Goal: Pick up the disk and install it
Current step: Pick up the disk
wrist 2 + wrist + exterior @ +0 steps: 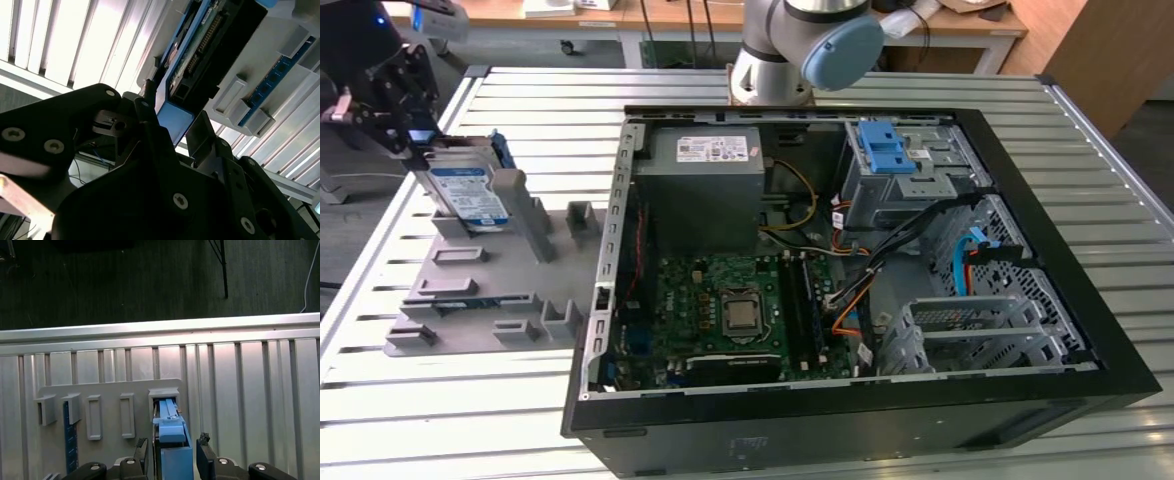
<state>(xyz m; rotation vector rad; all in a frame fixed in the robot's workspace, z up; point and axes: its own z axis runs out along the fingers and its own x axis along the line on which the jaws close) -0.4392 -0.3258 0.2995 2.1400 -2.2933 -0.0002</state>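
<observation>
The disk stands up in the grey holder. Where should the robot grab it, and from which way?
Its blue-framed top end, from above, a finger on each flat face. The disk stands on edge in a slot of the grey holder, so only that thin upper end is free.

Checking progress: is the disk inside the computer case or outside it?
Outside. The disk stands upright in the grey holder beside the open case, the end effector at its top.

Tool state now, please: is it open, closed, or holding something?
Tool: astride the blue frame of the disk, which stands in the grey holder; it is partly open; whether it is closing cannot be told.
</observation>
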